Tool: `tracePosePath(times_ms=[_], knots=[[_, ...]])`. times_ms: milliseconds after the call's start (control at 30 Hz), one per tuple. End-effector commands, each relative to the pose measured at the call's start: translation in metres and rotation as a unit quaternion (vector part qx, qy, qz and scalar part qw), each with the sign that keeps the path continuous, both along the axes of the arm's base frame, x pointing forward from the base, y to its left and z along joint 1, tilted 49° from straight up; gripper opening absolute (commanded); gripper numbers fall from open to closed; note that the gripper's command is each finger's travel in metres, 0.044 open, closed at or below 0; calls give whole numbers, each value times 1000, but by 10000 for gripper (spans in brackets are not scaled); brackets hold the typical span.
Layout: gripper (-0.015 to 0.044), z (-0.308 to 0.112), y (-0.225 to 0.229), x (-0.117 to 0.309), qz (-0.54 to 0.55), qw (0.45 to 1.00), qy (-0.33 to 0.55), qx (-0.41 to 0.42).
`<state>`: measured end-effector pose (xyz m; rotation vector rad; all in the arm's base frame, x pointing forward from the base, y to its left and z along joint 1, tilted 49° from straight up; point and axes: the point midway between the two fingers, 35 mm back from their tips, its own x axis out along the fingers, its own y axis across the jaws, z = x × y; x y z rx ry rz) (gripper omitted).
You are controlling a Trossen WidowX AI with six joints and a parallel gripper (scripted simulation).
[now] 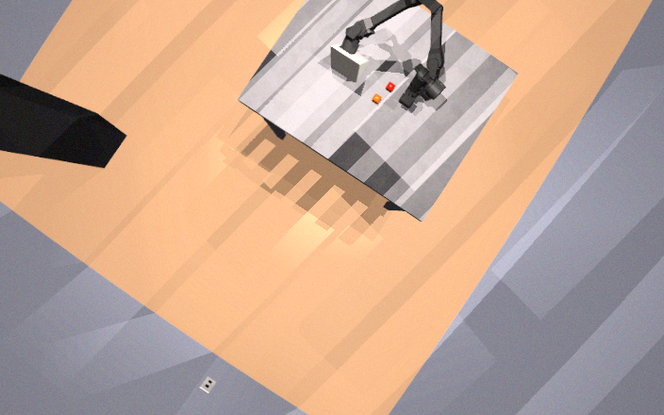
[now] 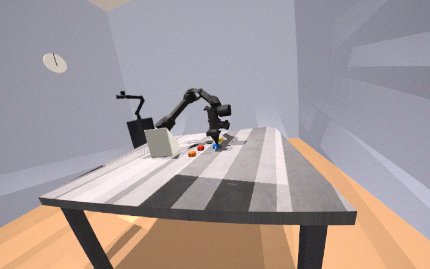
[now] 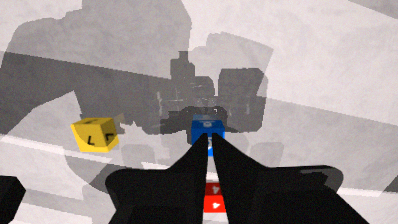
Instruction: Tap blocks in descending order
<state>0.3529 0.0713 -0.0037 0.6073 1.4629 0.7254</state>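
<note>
The black arm (image 1: 437, 39) (image 2: 179, 108) arches over the bench (image 1: 292, 113) (image 2: 309, 197), its wrist bent so that the pincer (image 1: 407, 99) (image 2: 216, 142) (image 3: 209, 137) points down at the blue block (image 2: 215, 147) (image 3: 208, 125). The pincer is clenched, with only a narrow slit between its tips and nothing grasped. Its tips are right at the top of the blue block; whether they actually touch it or stand just above cannot be told. The blue block sits flat on the bench, and the arm hides it in the top view.

In the exterior view, the yellow block (image 2: 220, 140) (image 3: 94, 135) lies on the far side of the blue one, slightly to the right. The red block (image 1: 390, 86) (image 2: 200, 147) (image 3: 215, 204) rests to the left of the blue block, and the orange block (image 1: 376, 98) (image 2: 192, 153) is nearer and farther left, apart from the red. A white mark like a 4 shows on the red block; the printing on the blue and yellow blocks is too unclear to read for certain.

A pale box with a sloping side (image 1: 344, 64) (image 2: 159, 143) stands upright left of the orange block, hiding the arm's foot in the exterior view. A round clock (image 2: 55, 62) hangs on the left wall.
</note>
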Motion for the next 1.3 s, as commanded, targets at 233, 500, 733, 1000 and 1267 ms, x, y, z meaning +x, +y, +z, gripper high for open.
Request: tracePosePath(times_ms=[233,500,733,1000,1267], knots=[[20,-7,7,-2,-2,1000,6,3],[20,12,-16,-1,-2,1000,6,2],[20,63,-76,2,-2,1000,6,1],[20,61,-86,-26,-3,1000,7,-1],[20,50,-94,-101,-2,1000,9,0]])
